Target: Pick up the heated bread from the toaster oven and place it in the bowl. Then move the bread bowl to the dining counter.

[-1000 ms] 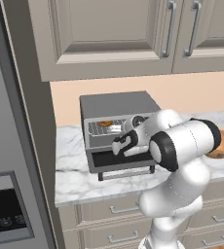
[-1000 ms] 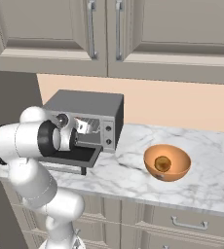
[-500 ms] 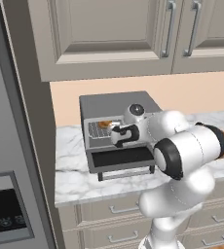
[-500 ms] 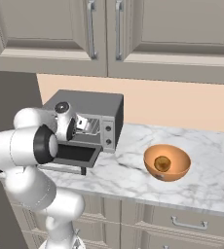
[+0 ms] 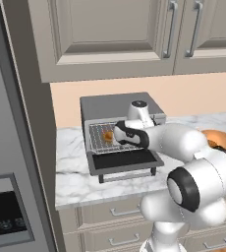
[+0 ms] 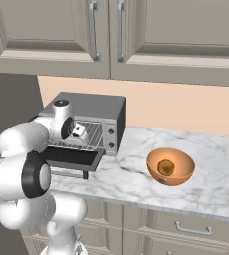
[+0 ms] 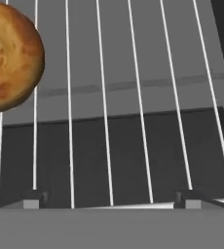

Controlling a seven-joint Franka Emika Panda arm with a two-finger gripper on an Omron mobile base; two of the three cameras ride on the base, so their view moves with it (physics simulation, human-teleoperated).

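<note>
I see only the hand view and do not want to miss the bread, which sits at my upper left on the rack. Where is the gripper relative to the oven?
Observer: At its mouth. The left base view shows the gripper at the front of the oven, just right of the bread and not around it.
Operator: Where is the bowl?
Observer: On the counter, right of the oven and apart from it: bowl.
Operator: Is the bowl empty?
Observer: No. A small brown round thing lies in it.
</note>
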